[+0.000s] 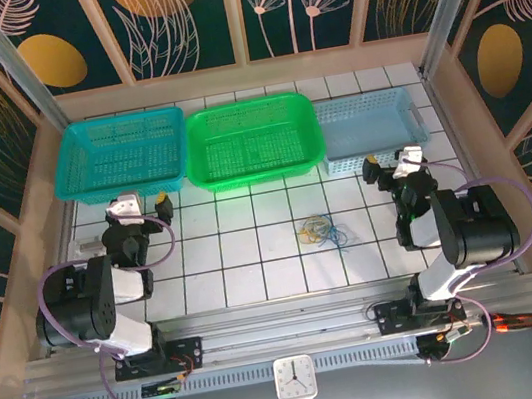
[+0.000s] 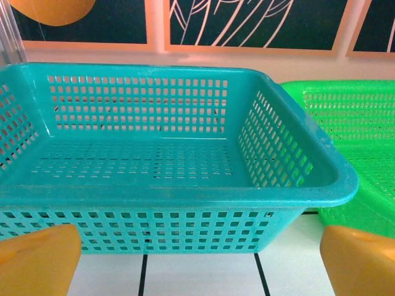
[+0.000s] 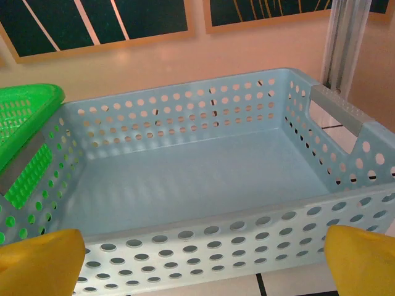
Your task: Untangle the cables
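**Top external view.** The cables (image 1: 322,231) lie in one small, loose clump of blue, yellowish and pale strands on the tiled table (image 1: 256,262). The clump sits between the two arms, nearer the right one, and well in front of the green basket (image 1: 200,154). The left gripper (image 1: 138,208) and the right gripper (image 1: 397,161) are both well apart from the clump, each just before the row of baskets. Neither holds anything.

Risk: the strands are far thinner than a finger. A pinch into the clump is likely to catch several strands at once, and pulling would then tighten the knot. Two arms converging on so small a target may also collide.

**Left wrist view.** The left gripper (image 2: 197,265) is spread wide and empty, with its yellow fingertips (image 2: 37,259) at the lower corners. It faces the teal basket (image 2: 185,192).

Risk: a forward move from this pose strikes the basket wall.

**Right wrist view.** The right gripper (image 3: 197,262) is likewise spread and empty. It faces the pale blue basket (image 3: 185,92).

Risk: a steep descent onto the tiles may scrape the fingertips and slide over the strands.
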You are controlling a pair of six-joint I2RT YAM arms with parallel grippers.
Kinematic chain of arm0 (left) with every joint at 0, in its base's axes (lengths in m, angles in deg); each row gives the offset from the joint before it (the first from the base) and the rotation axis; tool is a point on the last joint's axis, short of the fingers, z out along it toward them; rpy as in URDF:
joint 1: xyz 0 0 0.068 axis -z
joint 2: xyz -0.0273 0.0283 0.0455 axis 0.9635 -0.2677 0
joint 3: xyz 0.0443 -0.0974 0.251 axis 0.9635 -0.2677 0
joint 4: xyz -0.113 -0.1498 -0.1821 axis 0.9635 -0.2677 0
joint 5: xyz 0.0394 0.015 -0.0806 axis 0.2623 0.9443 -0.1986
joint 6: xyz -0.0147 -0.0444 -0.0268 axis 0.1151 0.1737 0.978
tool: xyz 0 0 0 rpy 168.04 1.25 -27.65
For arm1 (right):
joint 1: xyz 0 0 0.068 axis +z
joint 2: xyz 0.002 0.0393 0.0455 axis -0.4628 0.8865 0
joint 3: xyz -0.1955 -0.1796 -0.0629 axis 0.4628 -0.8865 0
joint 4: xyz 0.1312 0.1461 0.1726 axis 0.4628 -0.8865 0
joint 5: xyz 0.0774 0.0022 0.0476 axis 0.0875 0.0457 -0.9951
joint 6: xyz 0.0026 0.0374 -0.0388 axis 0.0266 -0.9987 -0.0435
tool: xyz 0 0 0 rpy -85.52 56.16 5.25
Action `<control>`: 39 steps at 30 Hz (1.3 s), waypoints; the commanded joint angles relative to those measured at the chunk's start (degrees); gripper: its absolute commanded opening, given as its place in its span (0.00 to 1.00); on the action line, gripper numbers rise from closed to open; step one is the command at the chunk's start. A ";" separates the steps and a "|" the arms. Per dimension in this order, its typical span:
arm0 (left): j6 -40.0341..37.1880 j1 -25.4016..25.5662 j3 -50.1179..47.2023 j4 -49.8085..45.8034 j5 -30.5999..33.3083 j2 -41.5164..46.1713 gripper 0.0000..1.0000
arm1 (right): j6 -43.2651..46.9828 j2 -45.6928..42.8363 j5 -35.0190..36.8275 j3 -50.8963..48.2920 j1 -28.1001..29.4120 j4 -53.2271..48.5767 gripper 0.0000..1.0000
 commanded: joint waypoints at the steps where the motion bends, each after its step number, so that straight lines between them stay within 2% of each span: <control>1: -0.98 0.06 -0.35 3.22 -1.66 0.03 0.99 | -0.34 0.26 0.42 0.50 0.23 1.28 0.99; 14: -0.85 0.06 -0.25 3.07 -1.46 0.02 0.99 | -0.39 0.28 0.42 0.48 0.23 1.21 0.99; 18: 1.60 0.04 1.01 0.83 5.27 -0.11 0.99 | -0.38 0.26 0.40 0.51 0.25 1.20 0.99; 22: 4.76 0.02 -0.55 3.25 12.89 0.27 0.99 | -0.34 0.31 0.42 0.48 0.25 1.27 0.99; 39: 4.57 0.24 0.36 1.74 13.57 0.11 0.99 | -0.61 0.29 -0.32 0.44 -0.10 1.33 0.99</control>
